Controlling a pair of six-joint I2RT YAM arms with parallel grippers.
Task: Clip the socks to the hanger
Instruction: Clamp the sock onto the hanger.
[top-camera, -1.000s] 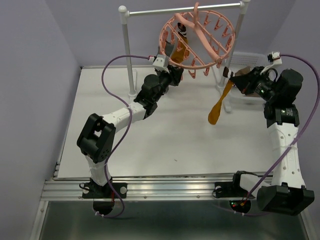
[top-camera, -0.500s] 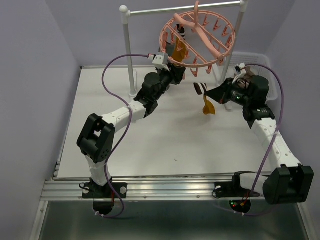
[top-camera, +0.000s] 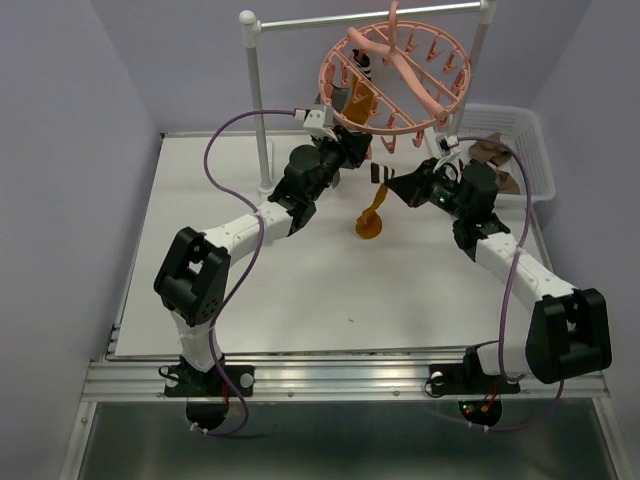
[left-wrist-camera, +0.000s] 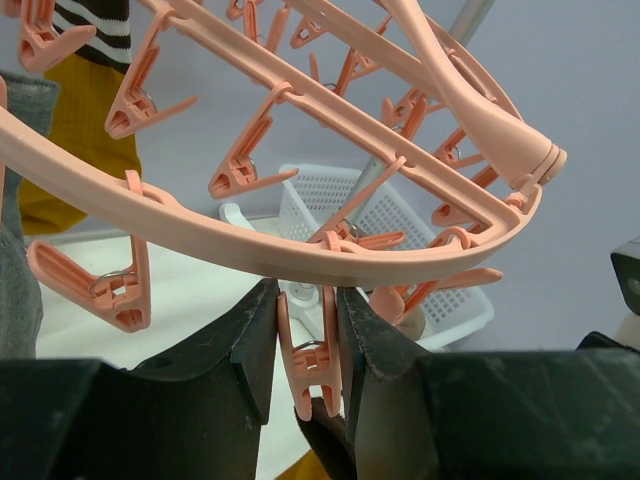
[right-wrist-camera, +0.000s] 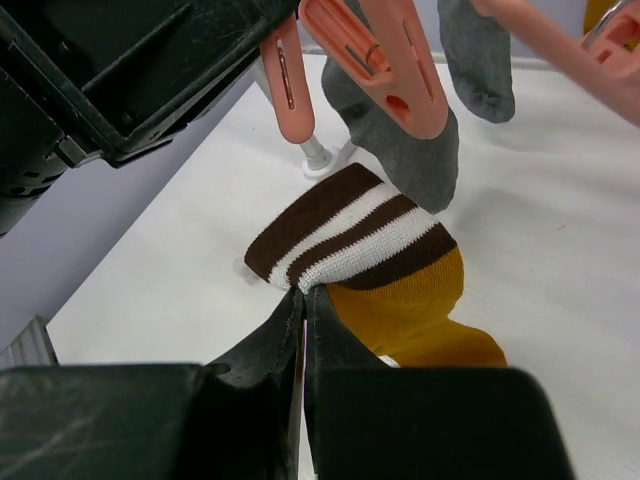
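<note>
The salmon-pink hanger (top-camera: 395, 75) hangs from the rail, with a mustard sock (top-camera: 360, 100) and a grey sock (right-wrist-camera: 420, 160) clipped on its left side. My left gripper (top-camera: 352, 150) reaches up under the ring (left-wrist-camera: 250, 250). It is shut on a dangling clip (left-wrist-camera: 310, 350) and squeezes it between its pads. My right gripper (top-camera: 392, 180) is shut on the brown-and-white striped cuff of a mustard sock (right-wrist-camera: 350, 245). It holds the cuff just below that clip, and the foot of this sock (top-camera: 372, 215) hangs over the table. The cuff's dark edge (left-wrist-camera: 325, 440) shows under the clip's tips.
A white mesh basket (top-camera: 520, 140) at the back right holds brown socks (top-camera: 490, 152). The rail stand's white posts (top-camera: 258, 110) rise either side of the hanger. The basket also shows in the left wrist view (left-wrist-camera: 400, 230). My two grippers are close together under the ring.
My right arm has swung left from beside the basket, carrying the mustard sock to just under the clip in my left gripper. The left arm has barely moved.
</note>
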